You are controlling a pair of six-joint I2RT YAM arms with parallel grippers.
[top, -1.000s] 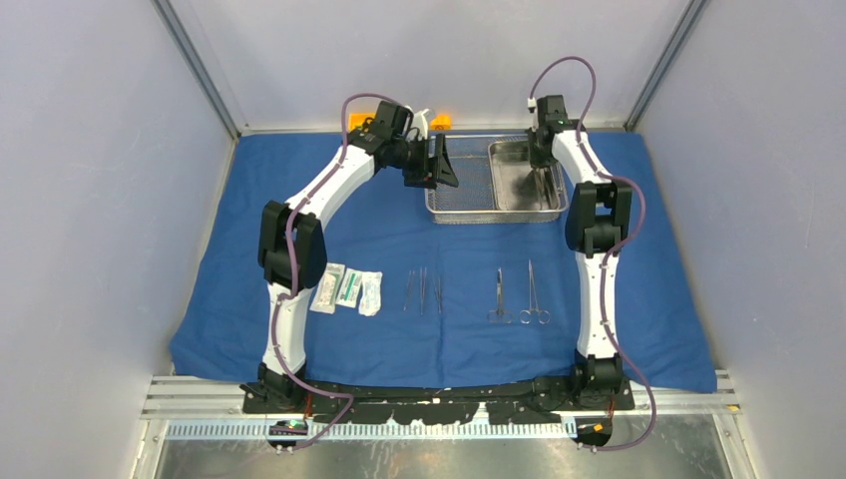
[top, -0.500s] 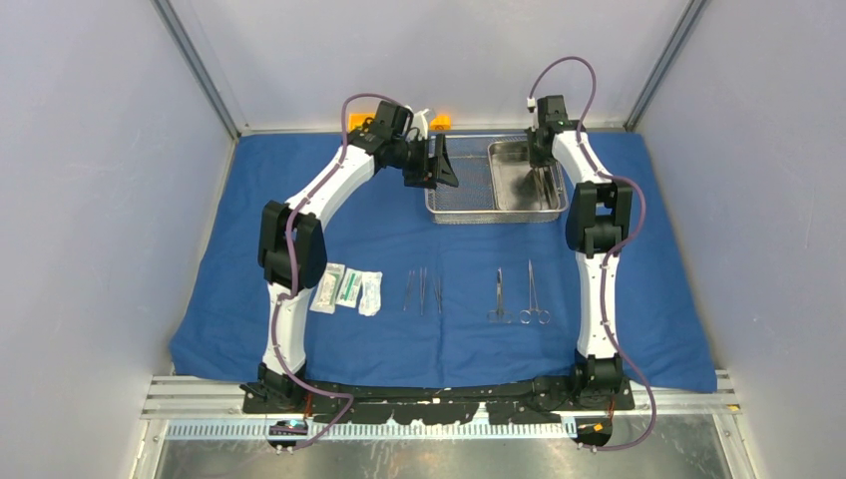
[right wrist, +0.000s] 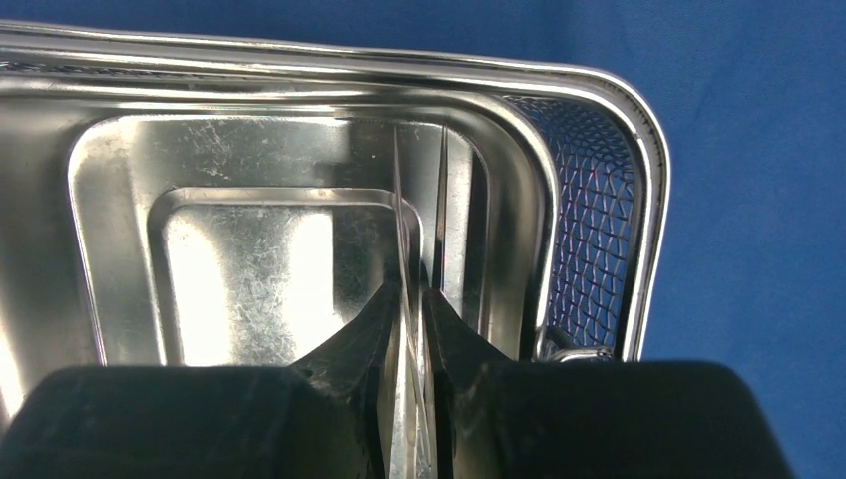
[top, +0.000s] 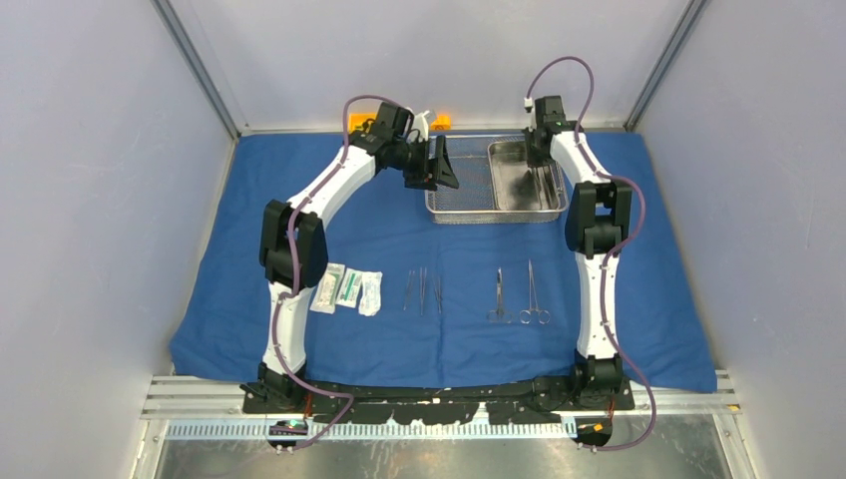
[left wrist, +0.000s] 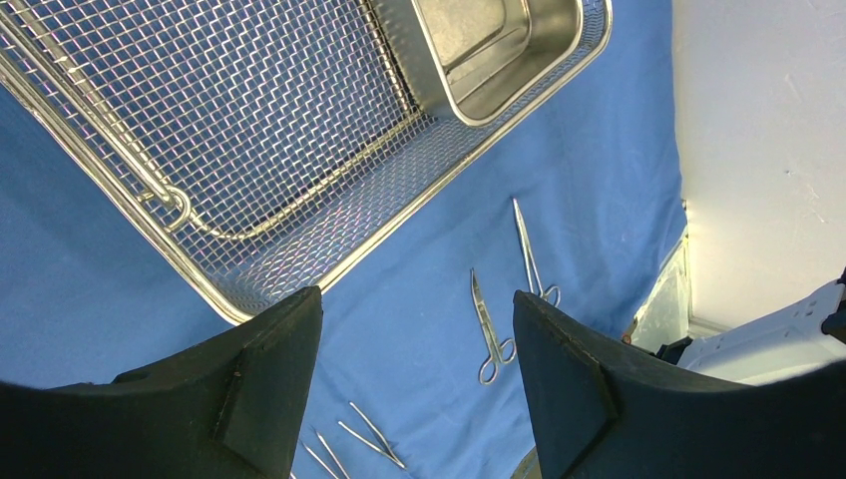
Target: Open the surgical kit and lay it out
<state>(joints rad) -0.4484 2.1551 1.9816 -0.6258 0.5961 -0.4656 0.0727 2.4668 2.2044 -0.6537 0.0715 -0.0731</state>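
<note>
Above the steel tray (right wrist: 90, 249), the right fingers (right wrist: 364, 334) sit slightly apart around thin forceps (right wrist: 398, 210), likely to lay them out. The left fingers (left wrist: 264, 389) gape empty beside the mesh basket (left wrist: 299, 110) holding that tray.

slight leftward shift, perhaps, right gripper (right wrist: 411, 289)

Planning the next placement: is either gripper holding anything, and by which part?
The right gripper holds nothing yet, its fingers just apart around a thin steel instrument in the solid steel tray. The left gripper is open and empty.

The steel mesh basket (left wrist: 249, 130) runs off frame (top, left).
</note>
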